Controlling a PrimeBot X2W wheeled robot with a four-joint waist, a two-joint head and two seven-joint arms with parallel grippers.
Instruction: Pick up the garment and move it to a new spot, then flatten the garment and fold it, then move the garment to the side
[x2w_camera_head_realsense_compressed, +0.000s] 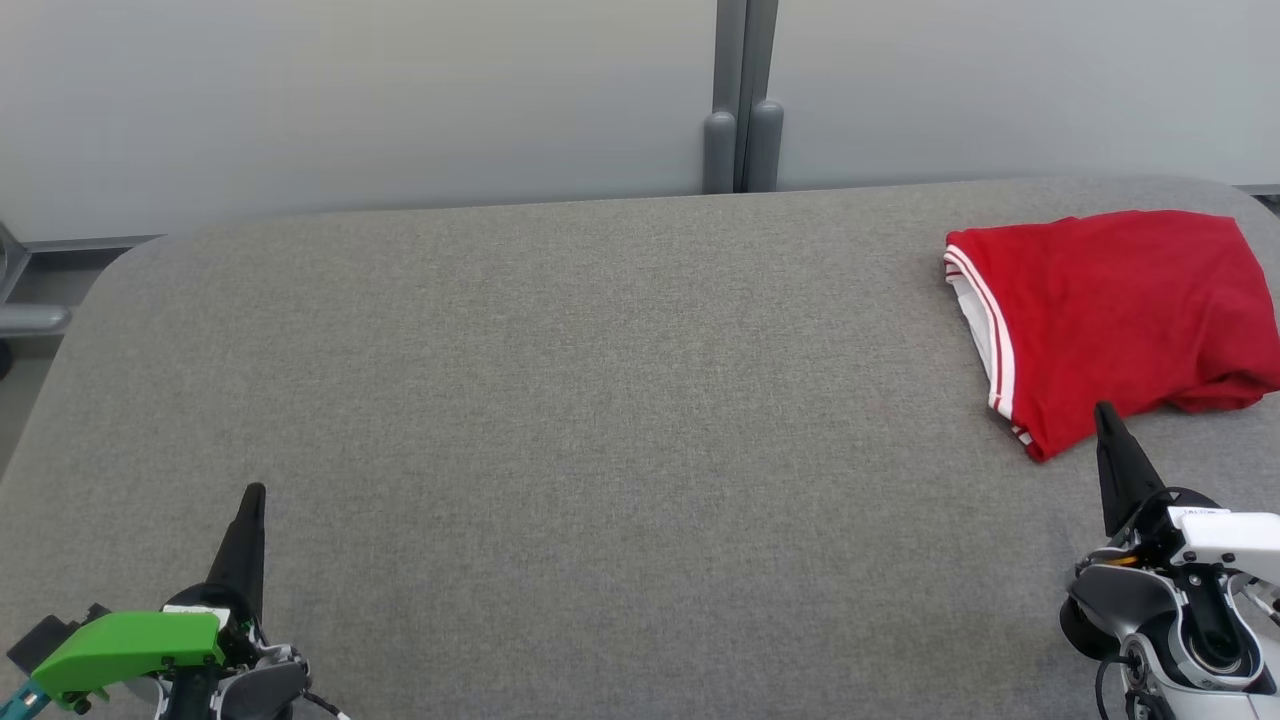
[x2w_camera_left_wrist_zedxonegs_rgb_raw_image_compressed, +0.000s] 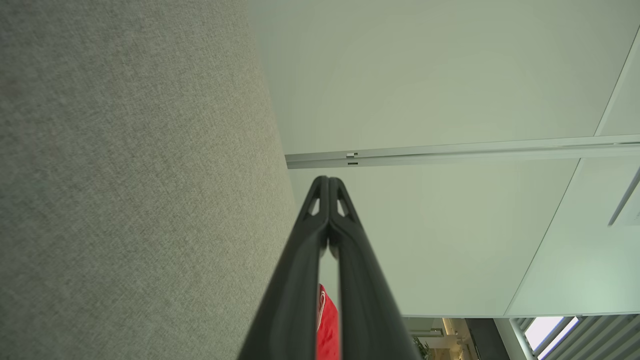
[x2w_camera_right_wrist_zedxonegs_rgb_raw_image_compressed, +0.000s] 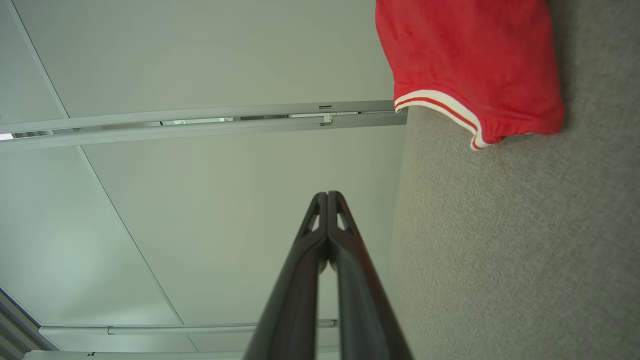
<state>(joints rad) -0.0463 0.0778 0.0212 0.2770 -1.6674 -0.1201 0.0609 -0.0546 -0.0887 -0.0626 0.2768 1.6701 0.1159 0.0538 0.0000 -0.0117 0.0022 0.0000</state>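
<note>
The garment (x2w_camera_head_realsense_compressed: 1110, 320) is red with a white, red-striped hem and lies folded at the far right of the grey fabric table (x2w_camera_head_realsense_compressed: 600, 400). In the right wrist view the garment (x2w_camera_right_wrist_zedxonegs_rgb_raw_image_compressed: 475, 65) fills the upper right, and a sliver of the garment (x2w_camera_left_wrist_zedxonegs_rgb_raw_image_compressed: 327, 325) shows between the fingers in the left wrist view. My right gripper (x2w_camera_head_realsense_compressed: 1104, 410) is shut with nothing in it, its tip just short of the garment's near hem, and its closed tip (x2w_camera_right_wrist_zedxonegs_rgb_raw_image_compressed: 327, 194) points past the table edge. At the lower left my left gripper (x2w_camera_head_realsense_compressed: 254, 490) is shut and holds nothing; its fingers (x2w_camera_left_wrist_zedxonegs_rgb_raw_image_compressed: 327, 179) meet at the tip.
Pale wall panels with a grey vertical post (x2w_camera_head_realsense_compressed: 740, 110) stand behind the table. The table's rounded left corner (x2w_camera_head_realsense_compressed: 120, 270) drops off to a grey frame. Bare grey fabric stretches from the garment to the left edge.
</note>
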